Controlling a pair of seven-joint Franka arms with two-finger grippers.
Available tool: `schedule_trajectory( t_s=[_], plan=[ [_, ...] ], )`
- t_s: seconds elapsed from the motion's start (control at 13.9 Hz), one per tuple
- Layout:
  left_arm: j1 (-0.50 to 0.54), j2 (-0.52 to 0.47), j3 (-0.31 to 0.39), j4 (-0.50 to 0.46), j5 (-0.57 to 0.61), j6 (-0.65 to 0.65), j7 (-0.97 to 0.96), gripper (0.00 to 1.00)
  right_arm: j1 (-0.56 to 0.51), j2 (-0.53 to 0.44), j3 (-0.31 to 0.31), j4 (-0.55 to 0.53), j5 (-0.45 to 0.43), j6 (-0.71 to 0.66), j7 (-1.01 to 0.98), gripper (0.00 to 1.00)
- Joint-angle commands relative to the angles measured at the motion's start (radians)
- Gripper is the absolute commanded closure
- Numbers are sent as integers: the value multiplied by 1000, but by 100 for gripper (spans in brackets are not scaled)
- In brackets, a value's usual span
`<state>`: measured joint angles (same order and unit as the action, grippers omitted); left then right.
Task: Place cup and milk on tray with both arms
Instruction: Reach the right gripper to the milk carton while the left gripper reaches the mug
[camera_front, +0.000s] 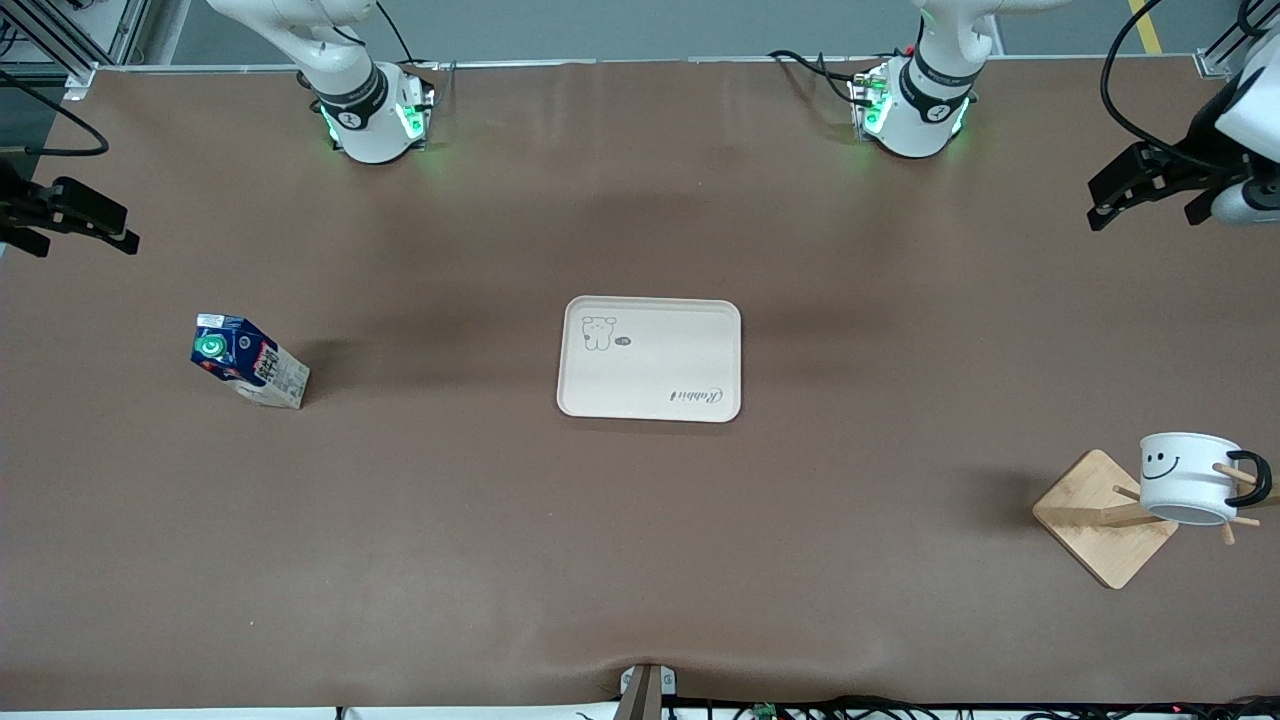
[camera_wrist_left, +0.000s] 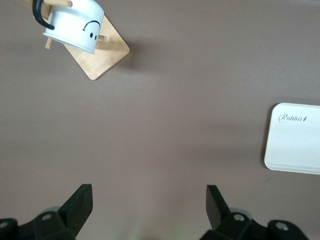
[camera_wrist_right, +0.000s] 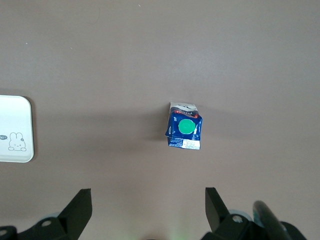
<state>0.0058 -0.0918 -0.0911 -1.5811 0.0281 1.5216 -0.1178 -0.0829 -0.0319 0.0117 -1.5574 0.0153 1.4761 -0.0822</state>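
Note:
The cream tray (camera_front: 650, 358) lies flat in the middle of the table, bare. The milk (camera_front: 248, 362) stands upright on the table toward the right arm's end, its green cap showing from above in the right wrist view as milk (camera_wrist_right: 185, 127). The white smiley cup (camera_front: 1190, 475) hangs on a peg of a wooden rack toward the left arm's end, also visible as cup (camera_wrist_left: 75, 25). My left gripper (camera_front: 1145, 205) hovers open above that end of the table, empty (camera_wrist_left: 149, 200). My right gripper (camera_front: 85, 232) hovers open above the milk's end, empty (camera_wrist_right: 148, 200).
The rack's square wooden base (camera_front: 1100, 515) with its slanting pegs sits under the cup, near the table's end. The tray's edge appears in both wrist views as tray (camera_wrist_left: 295, 140) and tray (camera_wrist_right: 15, 127). Brown cloth covers the table.

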Motion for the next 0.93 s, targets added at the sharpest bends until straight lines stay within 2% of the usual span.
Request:
schedule_trajectory(
  t_s=[0.0, 0.14, 0.29, 0.86],
  plan=[
    [5, 44, 1, 55, 15, -14, -5, 0, -15, -8, 7, -1, 14, 1, -4, 0],
    [5, 67, 4, 53, 16, 0, -6, 0, -17, 6, 7, 3, 14, 0, -5, 0],
    [35, 78, 4, 33, 18, 73, -8, 0, -18, 9, 7, 7, 14, 1, -5, 0],
    [158, 73, 2, -267, 4, 561, -28, 0, -41, 110, 7, 52, -1, 29, -7, 0]
  ],
)
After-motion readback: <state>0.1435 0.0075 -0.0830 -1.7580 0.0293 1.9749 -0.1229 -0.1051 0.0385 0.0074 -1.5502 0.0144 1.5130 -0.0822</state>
